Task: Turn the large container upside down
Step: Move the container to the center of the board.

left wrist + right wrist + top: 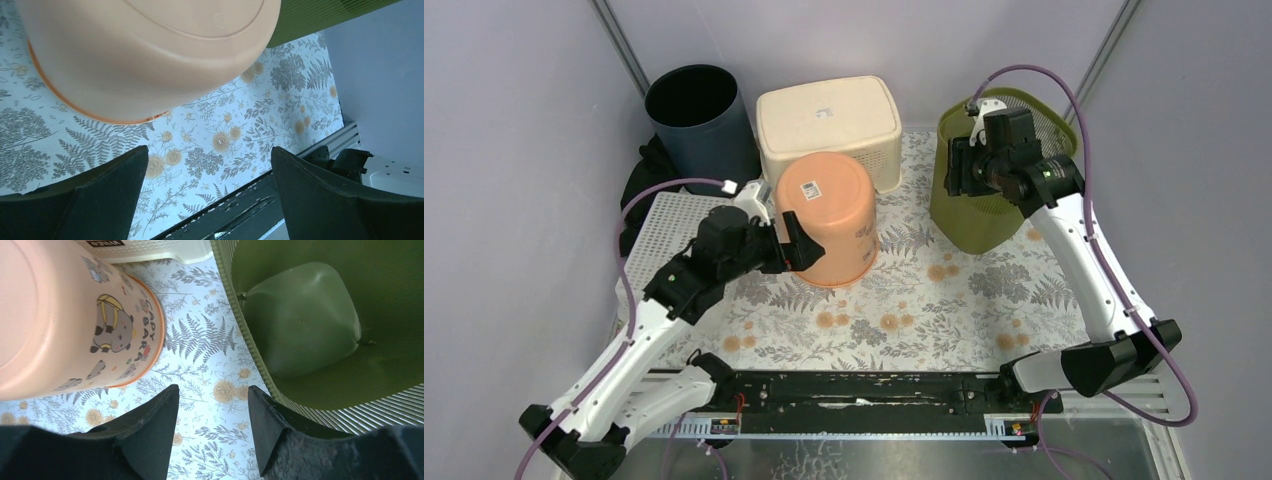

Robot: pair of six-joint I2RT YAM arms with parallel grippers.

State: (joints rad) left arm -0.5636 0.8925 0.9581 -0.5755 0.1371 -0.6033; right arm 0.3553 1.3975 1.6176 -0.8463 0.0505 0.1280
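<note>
Upturned orange bucket (829, 215) mid-frame, left end effector (210, 150) wide open, empty beside it, right end effector (212, 388) part-open, apparently empty, over upright green basket (984, 215)

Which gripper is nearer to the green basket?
The right. The right gripper hangs at the rim of the green basket, fingers apart; the left gripper is farther off, beside the upturned orange bucket.

Left arm (639, 335) stretched forward, left claw (790, 243) spread wide, right arm (1084, 262) raised, right claw (953, 170) parted
</note>
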